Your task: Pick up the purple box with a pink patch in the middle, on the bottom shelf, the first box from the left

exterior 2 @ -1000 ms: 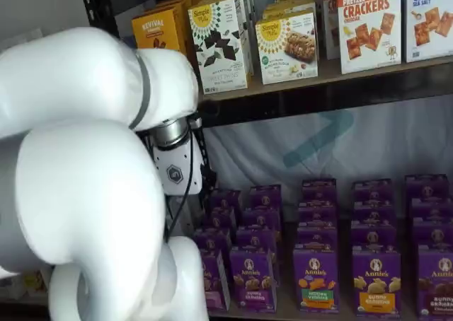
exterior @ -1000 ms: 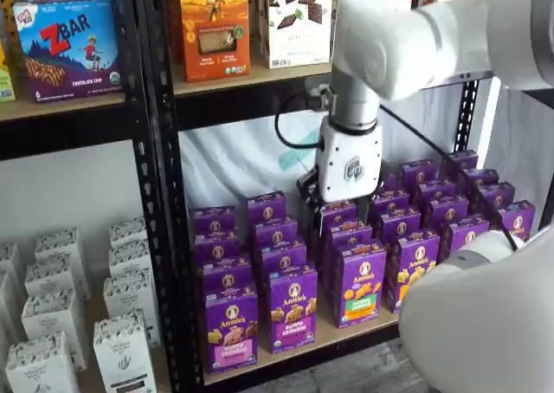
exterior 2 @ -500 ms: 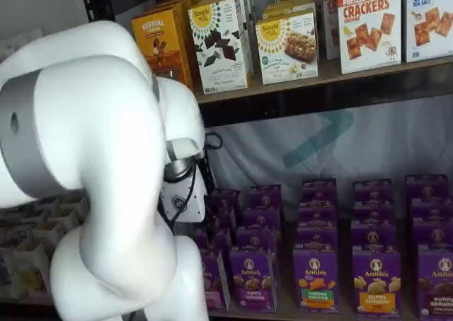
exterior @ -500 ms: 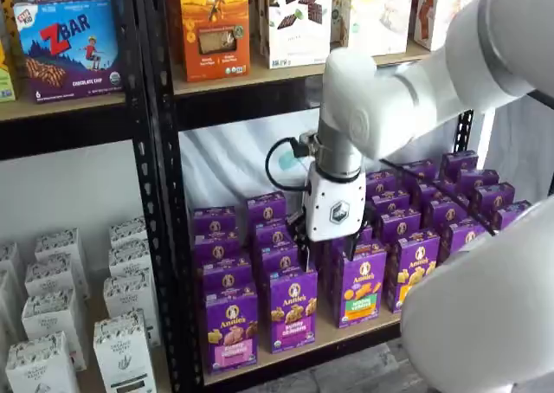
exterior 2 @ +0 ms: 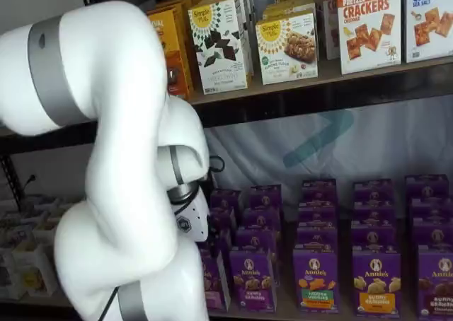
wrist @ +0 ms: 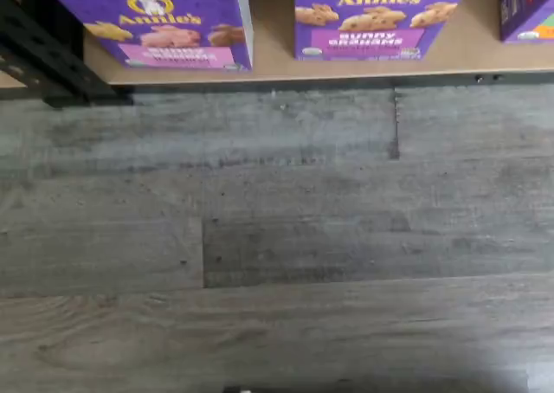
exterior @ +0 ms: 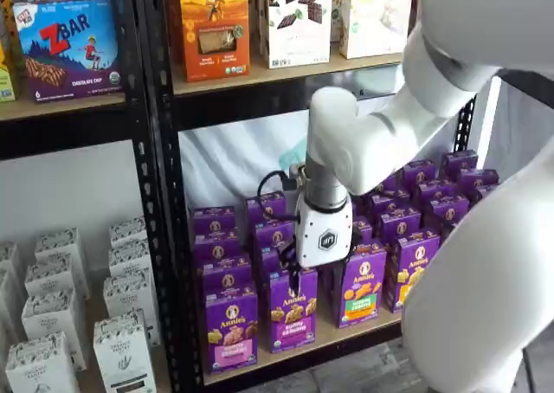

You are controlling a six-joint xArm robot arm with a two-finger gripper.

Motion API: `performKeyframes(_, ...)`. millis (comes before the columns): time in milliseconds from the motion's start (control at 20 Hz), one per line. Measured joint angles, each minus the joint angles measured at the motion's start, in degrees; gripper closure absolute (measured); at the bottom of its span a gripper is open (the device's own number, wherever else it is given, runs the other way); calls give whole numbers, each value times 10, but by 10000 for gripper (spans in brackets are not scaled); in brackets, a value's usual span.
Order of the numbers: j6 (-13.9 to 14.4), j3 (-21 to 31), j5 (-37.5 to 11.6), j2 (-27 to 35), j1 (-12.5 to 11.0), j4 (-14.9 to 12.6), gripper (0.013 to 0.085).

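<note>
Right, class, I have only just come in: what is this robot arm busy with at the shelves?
A white robot arm is reaching down to the bottom shelf, which is stocked with rows of purple snack boxes. Its claw hangs just above the front row, holding nothing. The purple box with the pink band stands untouched at the front left corner of that shelf. The claw is open.

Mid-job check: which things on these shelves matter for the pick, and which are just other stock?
Job:
- purple box, pink band, front of its row
- bottom shelf
- gripper, above the neighbouring row

Other stock:
- Bunny Grahams box
- green-and-orange box
- ZBar box
- white cartons
- cracker boxes
</note>
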Motion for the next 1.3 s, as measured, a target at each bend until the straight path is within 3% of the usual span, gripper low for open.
performKeyframes(100,-4,-7,-23,36,0,6,130)
performKeyframes(300,6,-15,-85,98,-4,-9,130)
performKeyframes(700,15,-40,-157,201,-15,-30,130)
performKeyframes(1000,-7,-67,-180,263,-17,-9,130)
performKeyframes(1200,-40,-96,-193,307,-9,33,130)
performKeyframes(1300,-34,-110,-199,324,-7,28,130)
